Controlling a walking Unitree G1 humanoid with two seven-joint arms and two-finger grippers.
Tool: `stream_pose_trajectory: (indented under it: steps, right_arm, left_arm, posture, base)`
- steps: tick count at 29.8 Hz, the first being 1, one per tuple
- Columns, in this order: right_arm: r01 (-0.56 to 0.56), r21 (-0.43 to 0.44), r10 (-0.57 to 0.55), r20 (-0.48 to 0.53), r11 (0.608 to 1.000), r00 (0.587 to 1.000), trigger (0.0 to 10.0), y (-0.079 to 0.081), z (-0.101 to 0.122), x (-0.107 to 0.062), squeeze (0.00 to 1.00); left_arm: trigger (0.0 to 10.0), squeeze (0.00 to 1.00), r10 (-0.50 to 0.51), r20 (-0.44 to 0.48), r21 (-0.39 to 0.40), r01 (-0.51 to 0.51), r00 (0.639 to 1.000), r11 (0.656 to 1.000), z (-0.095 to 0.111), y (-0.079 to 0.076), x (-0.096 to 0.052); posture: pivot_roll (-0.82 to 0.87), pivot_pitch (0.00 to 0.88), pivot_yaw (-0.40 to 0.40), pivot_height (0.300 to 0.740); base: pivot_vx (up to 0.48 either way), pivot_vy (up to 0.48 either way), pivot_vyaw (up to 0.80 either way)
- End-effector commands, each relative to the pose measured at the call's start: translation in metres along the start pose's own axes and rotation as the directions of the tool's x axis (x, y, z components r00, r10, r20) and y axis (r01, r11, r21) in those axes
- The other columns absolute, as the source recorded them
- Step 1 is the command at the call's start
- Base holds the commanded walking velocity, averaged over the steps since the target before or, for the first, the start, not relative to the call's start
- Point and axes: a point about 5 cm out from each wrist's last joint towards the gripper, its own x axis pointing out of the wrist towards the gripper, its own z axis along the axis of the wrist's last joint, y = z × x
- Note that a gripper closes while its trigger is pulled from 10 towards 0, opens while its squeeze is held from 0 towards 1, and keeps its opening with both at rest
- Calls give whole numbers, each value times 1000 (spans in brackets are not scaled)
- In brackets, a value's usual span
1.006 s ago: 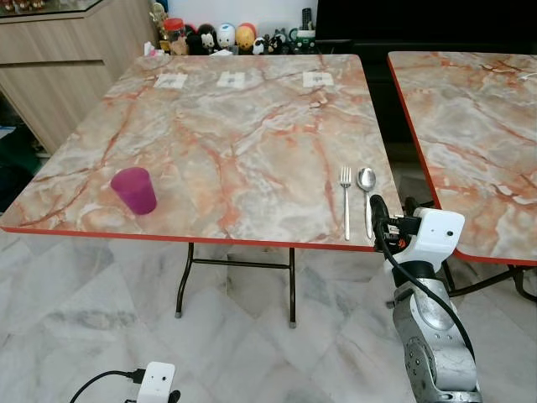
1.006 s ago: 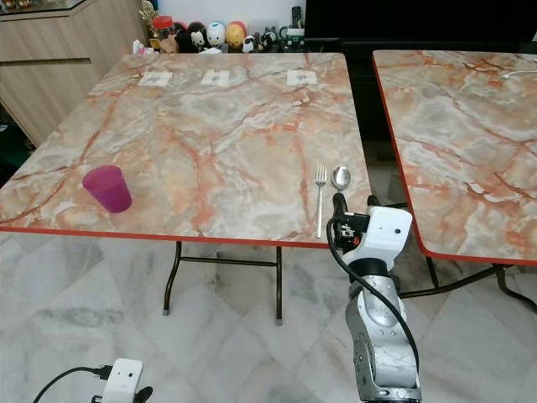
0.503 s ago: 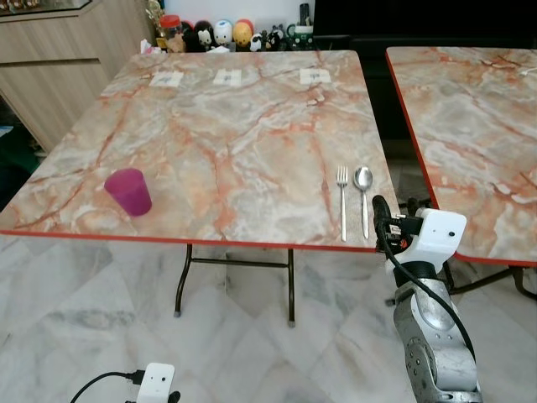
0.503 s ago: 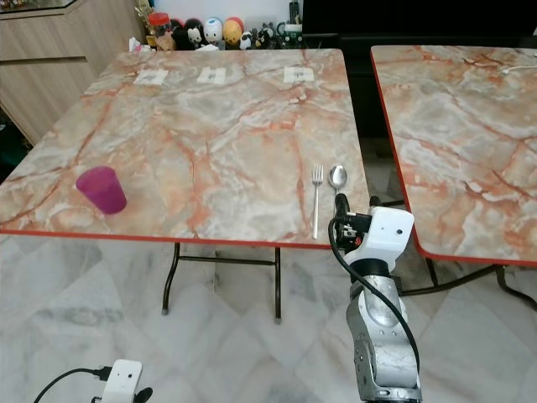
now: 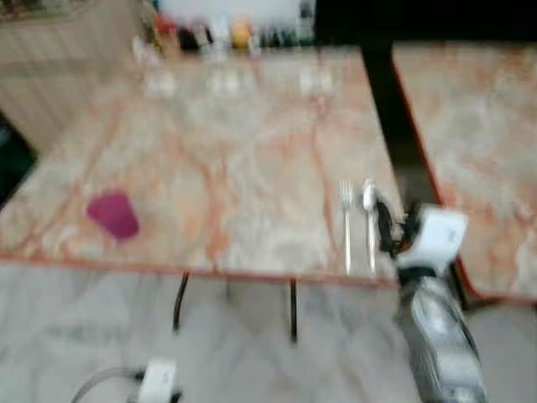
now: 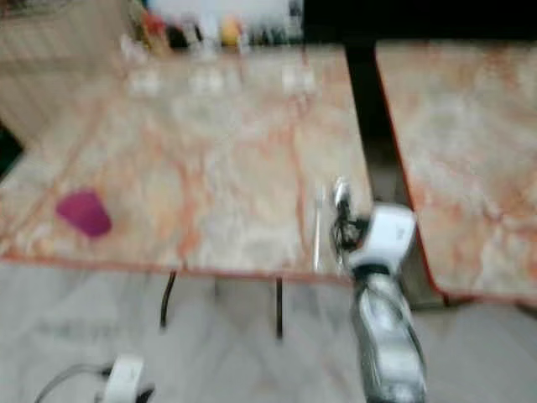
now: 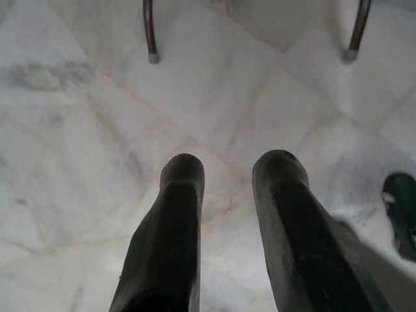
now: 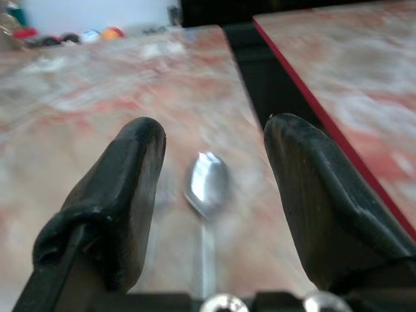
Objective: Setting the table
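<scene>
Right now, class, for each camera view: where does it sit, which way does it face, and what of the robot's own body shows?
Left eye: on the head, facing forward and down at the marble table; right arm at the table's near edge.
Right eye: beside it, same blurred scene, sharing the purple cup.
Left wrist: faces down at the floor past the open left gripper.
Right wrist: faces along the tabletop; open right gripper frames the spoon, shared with the eyes.
</scene>
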Motion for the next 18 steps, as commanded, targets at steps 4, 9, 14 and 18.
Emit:
stream_pose_trajectory:
  steps: [4, 9, 14, 18]
  right_arm:
    - [-27, 9, 27, -16, 1000, 999, 10000, 12, -2, 1, 0]
    - [13, -30, -15, -87, 999, 996, 10000, 6, -12, 4, 0]
    - [47, 3, -46, -127, 999, 991, 10000, 5, -16, 11, 0]
    - [140, -20, -141, -241, 990, 960, 10000, -4, -27, 13, 0]
  left_arm:
    - [10000, 0, 35, -56, -2, -35, 998, 999, -16, 11, -5]
    - [10000, 0, 28, -61, -3, -28, 998, 1000, -17, 9, -6]
    - [10000, 0, 28, -60, -3, -28, 998, 1000, -16, 9, -5]
    - [10000, 0, 31, -59, -3, -31, 998, 1000, -16, 10, -5]
  posture:
    - [-133, 104, 41, 740]
    - [-131, 107, 41, 740]
    - [-126, 118, 43, 740]
    - [-130, 127, 43, 740]
  base:
    - [0, 0, 0]
    - [0, 0, 0]
    - [0, 0, 0]
    - [0, 0, 0]
